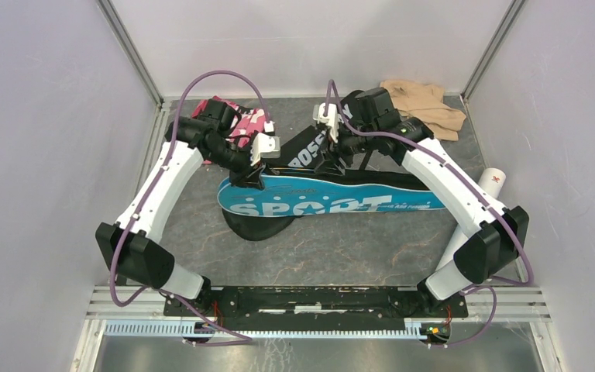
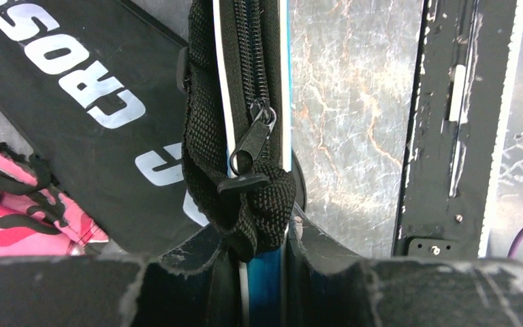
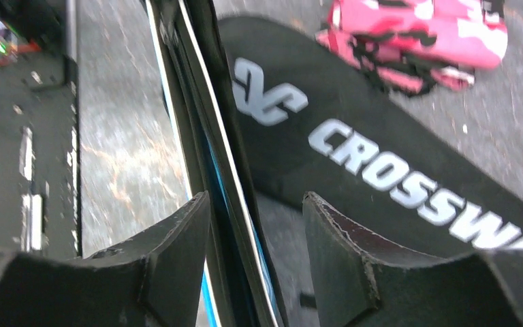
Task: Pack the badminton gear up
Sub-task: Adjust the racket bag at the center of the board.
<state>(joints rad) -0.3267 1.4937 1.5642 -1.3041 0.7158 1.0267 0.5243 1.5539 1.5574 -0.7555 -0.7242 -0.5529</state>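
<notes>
The blue "SPORT" cover [image 1: 333, 203] lies across the middle of the table, on top of the black "CROSSWAY" cover [image 1: 310, 151]. My left gripper [image 1: 252, 174] is shut on the blue cover's zipped edge at its wide left end. In the left wrist view the edge and a black webbing strap [image 2: 259, 204] are pinched in my gripper [image 2: 252, 228], just below the zip pull [image 2: 252, 139]. My right gripper [image 1: 333, 159] stands open over the same edge further right. That edge [image 3: 221, 197] runs between its fingers, close to the left finger [image 3: 177, 231]. A white tube [image 1: 480, 201] lies by the right arm.
A pink camouflage cloth [image 1: 240, 120] is bunched at the back left, beside the black cover [image 2: 88, 116]. A beige cloth [image 1: 426, 105] lies at the back right. The arms' black base rail [image 1: 318, 298] runs along the near edge. Grey walls close in three sides.
</notes>
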